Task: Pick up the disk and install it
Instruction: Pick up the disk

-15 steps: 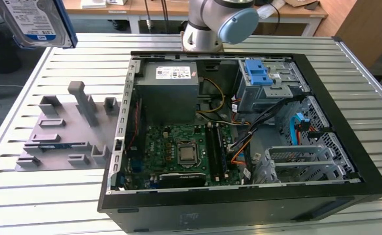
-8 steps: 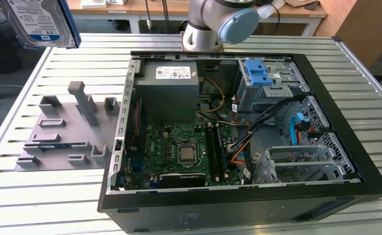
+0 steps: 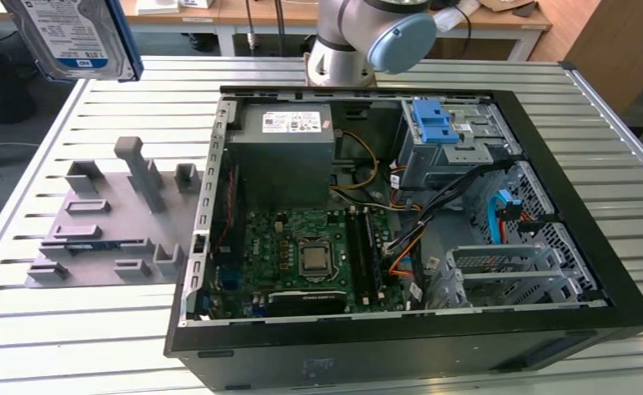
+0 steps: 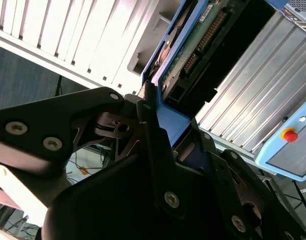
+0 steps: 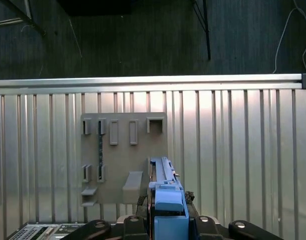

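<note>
Gripping the disk by its blue rail, our pincer is closed on it high above the grey fixture on the slatted tabletop. We judge the carry goes best with the disk kept square in the grip and well clear of the open computer case off to one side.

No print legible anywhere. Disk: white-and-blue label, rows of small black print and barcode-like blocks, blue band with white characters along one edge, all too small to read. Grey power supply box inside computer case: white sticker on upper face, dense rows of tiny print and small symbols, unreadable.
</note>
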Controlling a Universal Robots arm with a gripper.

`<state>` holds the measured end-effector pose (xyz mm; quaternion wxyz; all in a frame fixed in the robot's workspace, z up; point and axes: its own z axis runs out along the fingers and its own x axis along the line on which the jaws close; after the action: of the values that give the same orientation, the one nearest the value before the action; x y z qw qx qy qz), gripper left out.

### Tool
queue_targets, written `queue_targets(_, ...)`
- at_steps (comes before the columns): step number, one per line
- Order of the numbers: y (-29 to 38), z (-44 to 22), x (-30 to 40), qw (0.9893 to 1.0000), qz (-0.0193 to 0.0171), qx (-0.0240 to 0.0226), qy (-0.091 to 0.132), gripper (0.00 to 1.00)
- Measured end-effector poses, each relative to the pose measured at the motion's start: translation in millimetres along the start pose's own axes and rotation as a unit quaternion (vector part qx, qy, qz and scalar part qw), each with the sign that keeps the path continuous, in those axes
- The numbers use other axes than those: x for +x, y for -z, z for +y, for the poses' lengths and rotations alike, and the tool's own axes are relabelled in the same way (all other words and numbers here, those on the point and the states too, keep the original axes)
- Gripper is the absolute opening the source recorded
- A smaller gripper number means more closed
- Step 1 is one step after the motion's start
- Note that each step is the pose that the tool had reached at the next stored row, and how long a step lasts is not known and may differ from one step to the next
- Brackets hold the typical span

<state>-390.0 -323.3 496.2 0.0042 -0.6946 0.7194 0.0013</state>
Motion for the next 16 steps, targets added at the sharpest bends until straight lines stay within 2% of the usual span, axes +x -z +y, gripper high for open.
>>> queue_targets(3, 0.0, -2.4, 0.7, 1.0, 0.0, 0.0, 0.0, 0.36)
queue_targets(9, 0.0, -6.0, 9.3, 1.0, 0.0, 0.0, 0.0, 0.36)
queue_targets(16, 0.0, -14.4, 10.8, 1.0, 0.0, 0.0, 0.0, 0.36)
